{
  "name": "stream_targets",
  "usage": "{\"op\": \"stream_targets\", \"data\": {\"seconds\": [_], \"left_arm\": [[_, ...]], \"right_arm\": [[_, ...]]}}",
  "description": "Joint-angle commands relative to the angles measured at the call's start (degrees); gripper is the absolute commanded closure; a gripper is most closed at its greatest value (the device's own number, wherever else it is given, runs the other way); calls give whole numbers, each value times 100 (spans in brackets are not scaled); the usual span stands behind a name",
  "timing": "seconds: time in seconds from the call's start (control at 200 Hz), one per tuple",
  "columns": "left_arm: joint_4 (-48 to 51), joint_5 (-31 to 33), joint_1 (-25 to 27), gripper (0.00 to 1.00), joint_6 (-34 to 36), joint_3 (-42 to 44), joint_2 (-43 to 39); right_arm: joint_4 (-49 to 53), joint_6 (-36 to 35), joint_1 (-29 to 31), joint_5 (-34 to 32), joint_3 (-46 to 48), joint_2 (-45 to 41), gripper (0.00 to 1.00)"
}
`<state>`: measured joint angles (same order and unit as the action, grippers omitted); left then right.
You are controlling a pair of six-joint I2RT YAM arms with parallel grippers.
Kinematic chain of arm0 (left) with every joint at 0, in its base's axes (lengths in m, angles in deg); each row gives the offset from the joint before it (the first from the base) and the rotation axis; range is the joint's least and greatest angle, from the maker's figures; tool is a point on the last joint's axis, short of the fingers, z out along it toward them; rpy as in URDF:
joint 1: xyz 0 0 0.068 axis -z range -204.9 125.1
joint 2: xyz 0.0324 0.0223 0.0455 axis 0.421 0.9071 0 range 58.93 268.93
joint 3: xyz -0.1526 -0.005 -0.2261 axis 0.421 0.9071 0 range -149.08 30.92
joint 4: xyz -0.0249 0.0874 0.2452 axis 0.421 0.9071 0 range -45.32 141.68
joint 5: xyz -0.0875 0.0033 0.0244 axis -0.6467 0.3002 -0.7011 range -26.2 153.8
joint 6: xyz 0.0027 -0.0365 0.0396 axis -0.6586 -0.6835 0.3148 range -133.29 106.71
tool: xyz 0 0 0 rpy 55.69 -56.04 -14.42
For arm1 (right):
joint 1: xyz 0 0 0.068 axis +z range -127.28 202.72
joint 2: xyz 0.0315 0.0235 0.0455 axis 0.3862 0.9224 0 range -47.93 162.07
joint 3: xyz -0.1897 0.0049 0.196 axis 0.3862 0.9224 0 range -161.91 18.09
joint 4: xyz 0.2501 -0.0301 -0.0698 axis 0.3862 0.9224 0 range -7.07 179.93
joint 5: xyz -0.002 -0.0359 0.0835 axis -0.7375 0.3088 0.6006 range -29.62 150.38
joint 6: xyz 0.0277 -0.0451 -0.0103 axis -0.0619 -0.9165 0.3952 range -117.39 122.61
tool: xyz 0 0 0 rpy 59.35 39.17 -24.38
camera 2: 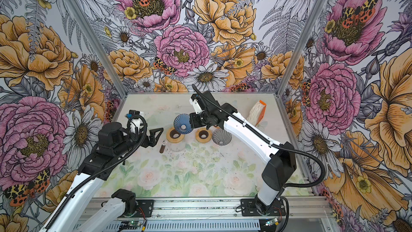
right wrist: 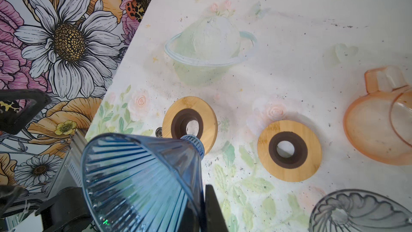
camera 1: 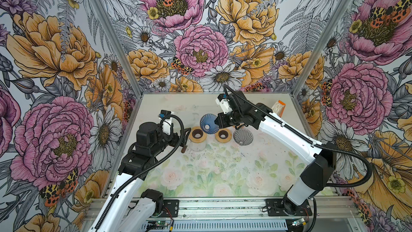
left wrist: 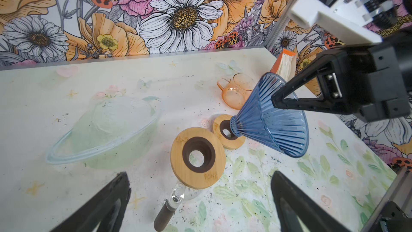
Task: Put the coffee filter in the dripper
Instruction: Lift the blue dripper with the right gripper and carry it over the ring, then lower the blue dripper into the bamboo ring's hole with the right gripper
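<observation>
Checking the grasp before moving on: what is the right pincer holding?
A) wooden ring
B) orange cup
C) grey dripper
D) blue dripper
D: the right pincer is shut on the rim of the blue dripper, holding it tilted.

The right wrist view's edge cuts off the grey dripper (right wrist: 361, 210) and the orange cup (right wrist: 374, 128), the right arm (camera 1: 278, 128) hides most of that cup in both top views, and the blue dripper (left wrist: 272, 121) covers part of the filter stack (left wrist: 286, 68) in the left wrist view.
</observation>
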<state>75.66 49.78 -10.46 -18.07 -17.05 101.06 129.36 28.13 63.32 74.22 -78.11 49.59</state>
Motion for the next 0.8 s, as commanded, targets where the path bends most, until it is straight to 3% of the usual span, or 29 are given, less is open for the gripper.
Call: {"op": "stream_targets", "data": {"seconds": [0.0,0.215,0.796], "left_arm": [[143,-266,-298,1,-170,25,-149],[266,-463,-691,1,-168,152,-213],[275,-479,-741,1,-103,320,-171]], "right_arm": [[-90,-13,60,109,-437,324,100],[-82,119,114,129,-832,802,100],[65,290,343,85,-945,1283,100]]}}
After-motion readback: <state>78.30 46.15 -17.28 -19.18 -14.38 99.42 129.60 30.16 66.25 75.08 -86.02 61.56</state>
